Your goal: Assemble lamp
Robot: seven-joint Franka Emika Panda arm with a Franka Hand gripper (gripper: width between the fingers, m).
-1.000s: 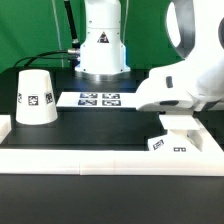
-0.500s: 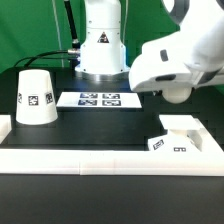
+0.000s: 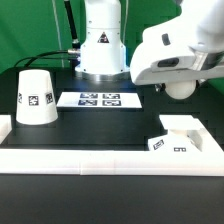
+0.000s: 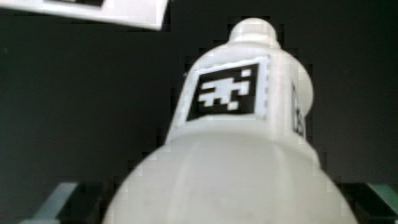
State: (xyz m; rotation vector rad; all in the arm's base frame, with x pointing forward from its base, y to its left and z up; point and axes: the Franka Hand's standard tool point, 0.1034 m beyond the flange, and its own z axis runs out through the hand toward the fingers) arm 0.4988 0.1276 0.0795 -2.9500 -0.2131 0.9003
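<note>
My gripper (image 3: 180,82) is shut on the round white bulb (image 3: 181,89) and holds it in the air at the exterior view's right, above the base block (image 3: 178,135). In the wrist view the bulb (image 4: 222,150) fills the frame. Its tag faces the camera and its narrow neck points away. My gripper (image 4: 217,205) flanks it, and dark fingers show at the frame's bottom corners. The cone shade (image 3: 36,97) stands apart on the table at the exterior view's left.
The marker board (image 3: 98,99) lies at the back centre before the robot's white pedestal (image 3: 103,45). A white raised border (image 3: 100,156) runs along the front and sides of the black table. A white tagged corner (image 4: 107,10) shows beyond the bulb.
The arm has risen from just above the base block and turned a little. The bulb, hidden a second ago, now hangs in view under the hand.
</note>
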